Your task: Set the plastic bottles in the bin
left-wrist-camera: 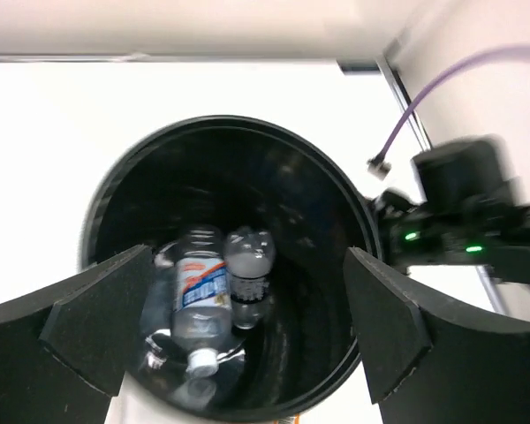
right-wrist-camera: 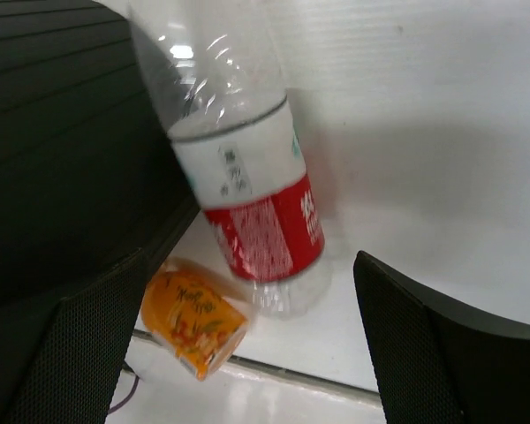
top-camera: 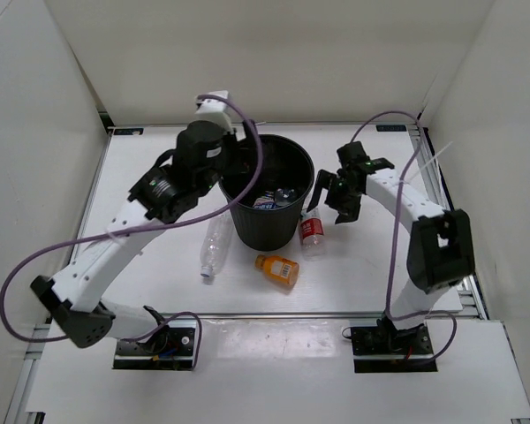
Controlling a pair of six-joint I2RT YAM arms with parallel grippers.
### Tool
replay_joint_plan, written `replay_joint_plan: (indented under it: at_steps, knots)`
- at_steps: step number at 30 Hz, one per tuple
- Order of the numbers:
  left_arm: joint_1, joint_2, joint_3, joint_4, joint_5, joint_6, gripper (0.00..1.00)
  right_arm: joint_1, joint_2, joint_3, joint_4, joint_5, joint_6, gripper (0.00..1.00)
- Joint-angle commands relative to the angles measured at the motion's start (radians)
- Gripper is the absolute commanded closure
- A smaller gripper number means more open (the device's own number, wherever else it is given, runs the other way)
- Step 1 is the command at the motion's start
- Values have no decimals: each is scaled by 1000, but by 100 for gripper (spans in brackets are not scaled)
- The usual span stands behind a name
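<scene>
The left fingers [left-wrist-camera: 97,314] are hanging spread wide and empty over the bin [top-camera: 265,228], where the white-blue-label bottle [left-wrist-camera: 201,296] and the dark-label bottle [left-wrist-camera: 247,284] are lying. The right fingers [right-wrist-camera: 424,344] are gaping open around the red-label bottle [right-wrist-camera: 261,225] beside the bin, not touching it. The orange bottle [top-camera: 277,270] and the unlabelled bottle [top-camera: 214,247] are lying on the bench [top-camera: 362,274]

A white worktop [top-camera: 353,265] sat inside plain white walls [top-camera: 274,53], and a metal frame rail [top-camera: 33,371] ran along its near-left corner
</scene>
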Motion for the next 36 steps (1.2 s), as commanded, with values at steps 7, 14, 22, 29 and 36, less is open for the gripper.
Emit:
replay_joint_plan:
  at_steps: [7,14,22,29,36]
  knots:
    - [97,-186,-222,-329,-221,-272,0,18,298,106,91,-88,-45,2]
    - [201,-307,-429,-397,-293,-492,0,-28,230,62,42,-31,-17,49]
    - [261,-425,-682,-234,-225,-514,0,-77,-192,276,-179,152,67,64]
    - [295,-363,-846,-75,-98,-418,0,159,-104,749,-106,185,-6,50]
    - [338,-258,-886,34,2,-331,0,329,137,962,-221,132,-81,5]
